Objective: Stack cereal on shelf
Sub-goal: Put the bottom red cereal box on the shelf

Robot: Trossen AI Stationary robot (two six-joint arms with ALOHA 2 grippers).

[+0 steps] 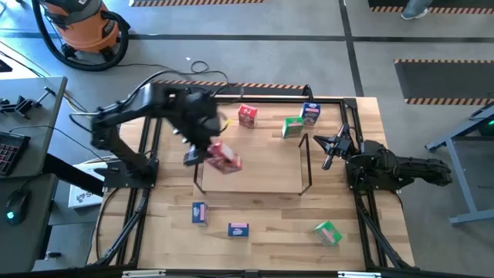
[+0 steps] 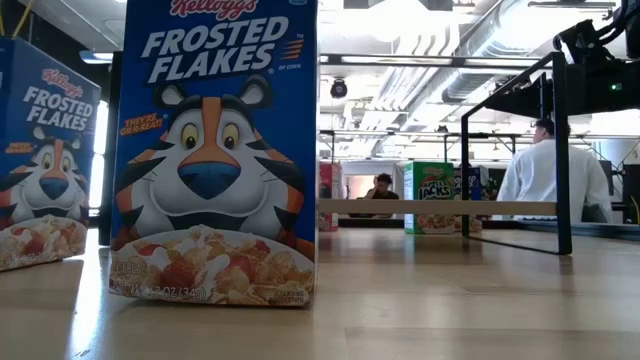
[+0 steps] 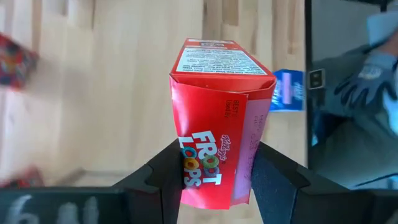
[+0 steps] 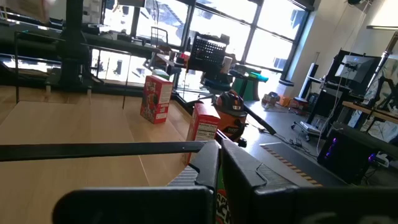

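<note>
Above the shelf point(image 1: 251, 166), a red cereal box point(image 1: 224, 157) hangs clamped between the fingers point(image 3: 277, 186) of the left end effector point(image 1: 210, 154), its arm bent over from the desk's point(image 1: 262, 220) left edge. Right end effector point(image 1: 328, 145), fingers together, waits beside the shelf's right posts. Other cereal boxes point(image 1: 199, 213) lie scattered on the desk.
</note>
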